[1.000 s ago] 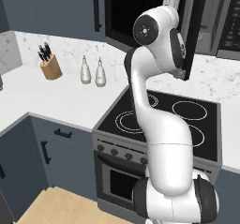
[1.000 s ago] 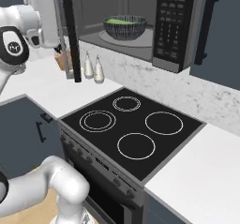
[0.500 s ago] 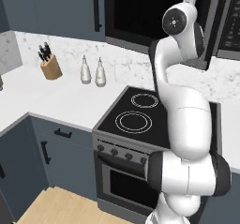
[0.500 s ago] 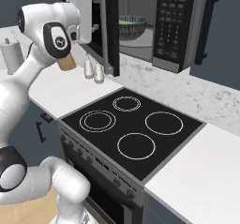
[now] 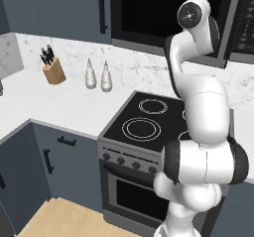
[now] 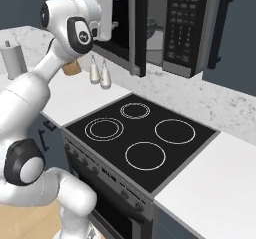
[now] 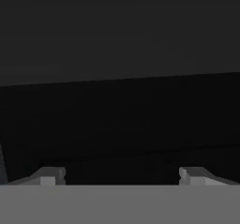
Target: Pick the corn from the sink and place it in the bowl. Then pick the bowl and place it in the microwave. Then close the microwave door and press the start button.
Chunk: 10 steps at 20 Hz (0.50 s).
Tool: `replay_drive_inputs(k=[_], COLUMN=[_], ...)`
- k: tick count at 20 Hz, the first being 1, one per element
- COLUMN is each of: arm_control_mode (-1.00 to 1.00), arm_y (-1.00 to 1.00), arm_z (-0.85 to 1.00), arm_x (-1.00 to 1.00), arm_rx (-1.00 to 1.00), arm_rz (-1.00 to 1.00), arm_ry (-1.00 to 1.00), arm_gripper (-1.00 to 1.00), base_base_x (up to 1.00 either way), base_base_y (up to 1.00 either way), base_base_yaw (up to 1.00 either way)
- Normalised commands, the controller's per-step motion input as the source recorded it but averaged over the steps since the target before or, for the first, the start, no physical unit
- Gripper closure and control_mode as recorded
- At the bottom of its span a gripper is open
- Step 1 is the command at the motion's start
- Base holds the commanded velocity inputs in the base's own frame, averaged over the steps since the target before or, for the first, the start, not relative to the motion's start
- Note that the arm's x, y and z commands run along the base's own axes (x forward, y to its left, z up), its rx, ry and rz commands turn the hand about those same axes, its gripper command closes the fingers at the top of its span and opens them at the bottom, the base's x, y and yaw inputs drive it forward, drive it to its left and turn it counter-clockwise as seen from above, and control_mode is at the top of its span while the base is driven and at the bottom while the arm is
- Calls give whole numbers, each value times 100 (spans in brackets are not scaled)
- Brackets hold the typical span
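Step in hand: closing the microwave door (image 6: 131,28); judged from the layout, the bowl was already inside and the start button not yet pressed.
Microwave: the microwave (image 6: 175,25) hung above the stove (image 6: 140,138), its button panel (image 6: 181,20) facing the right base view.
Door position: in the right base view the door stood part-way swung, its edge toward the camera and a gap open beside the cavity.
Bowl: a dark sliver of the bowl (image 6: 153,25) showed inside the cavity through that gap; the corn could not be made out.
Gripper: the gripper (image 7: 122,176) faced a flat dark surface at close range, probably the door's glass; whether it touched could not be told.
Jaws: spread wide, fingertips (image 7: 49,176) far apart, holding nothing.
Next move: judged to call for pushing the door fully home, then moving across to the button panel to press start.
Left base view: showed the door's dark window (image 5: 158,13) face-on, the arm (image 5: 198,82) reaching up before it, and the knife block (image 5: 52,67) and two bottles (image 5: 96,75) on the worktop (image 5: 59,107).
Right base view: alone revealed the gap and the cavity, and also showed the button panel.
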Motion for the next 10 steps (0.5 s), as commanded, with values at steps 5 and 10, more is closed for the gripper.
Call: replay_drive_inputs(k=[5, 10], arm_control_mode=[-100, -100], arm_y=[-42, -38], arm_z=[-15, -20], arm_x=[62, 76], arm_rx=[4, 2], arm_rz=[0, 0], arm_ry=[-4, -1], arm_gripper=[-100, -100], base_base_x=[0, 0], base_base_y=[0, 0], base_base_yaw=[0, 0])
